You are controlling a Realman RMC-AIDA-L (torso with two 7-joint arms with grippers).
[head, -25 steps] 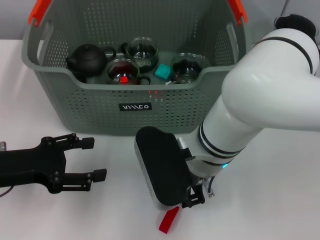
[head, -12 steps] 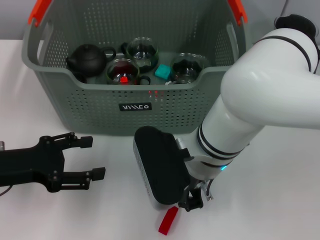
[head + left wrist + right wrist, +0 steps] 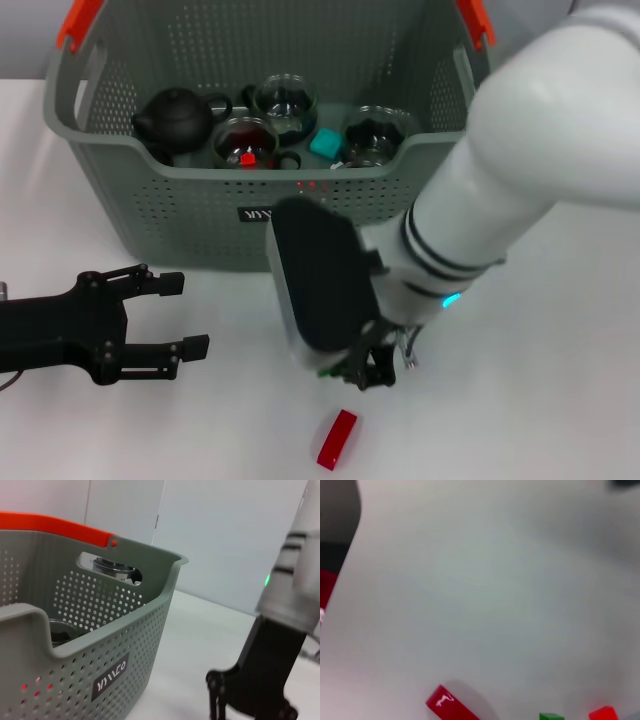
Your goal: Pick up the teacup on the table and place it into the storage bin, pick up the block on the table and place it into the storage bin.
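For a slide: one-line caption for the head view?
Right gripper above a red block on the table, left gripper open, storage bin behind.

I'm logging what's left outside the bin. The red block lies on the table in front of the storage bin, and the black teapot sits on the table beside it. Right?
Not quite. The red block does lie on the table in front of the storage bin, but the black teapot sits inside the bin, at its left end, as the head view shows.
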